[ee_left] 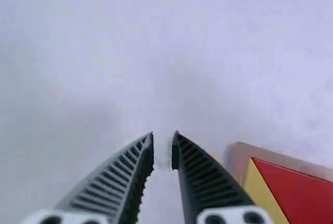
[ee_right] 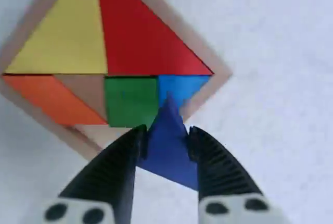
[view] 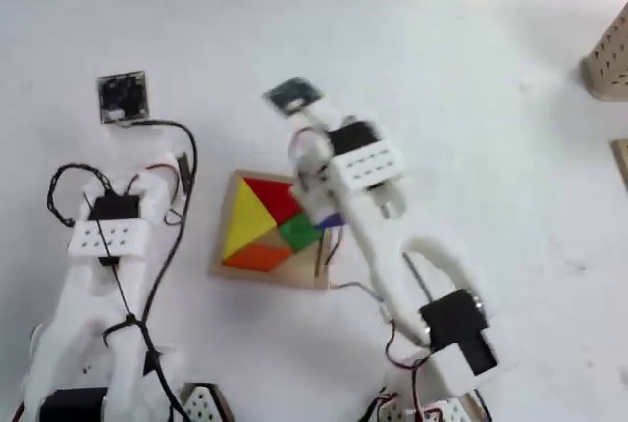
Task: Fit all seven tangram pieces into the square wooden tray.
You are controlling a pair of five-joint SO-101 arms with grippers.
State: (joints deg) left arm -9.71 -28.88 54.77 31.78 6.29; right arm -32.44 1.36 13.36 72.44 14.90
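1. Wooden tray (view: 302, 275) is set on surface (view: 471, 98); red triangle (ee_right: 140, 31), yellow triangle (ee_right: 67, 36), orange piece (ee_right: 47, 96), green square (ee_right: 130, 101) & light-blue piece (ee_right: 184, 84) are laid inside.
2. Dark-blue triangle (ee_right: 167, 153) is gripped by right pincer (ee_right: 166, 129) at tray's edge.
3. Left pincer (ee_left: 163, 135) is seen narrow, empty, just beside tray corner.

Bright, even light throughout (shadows faint and soft)

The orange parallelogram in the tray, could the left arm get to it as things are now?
Probably yes. The orange parallelogram lies on the side of the tray nearest the left gripper, with open table between them. The right gripper, shut on a dark blue piece, is over the tray's opposite side.
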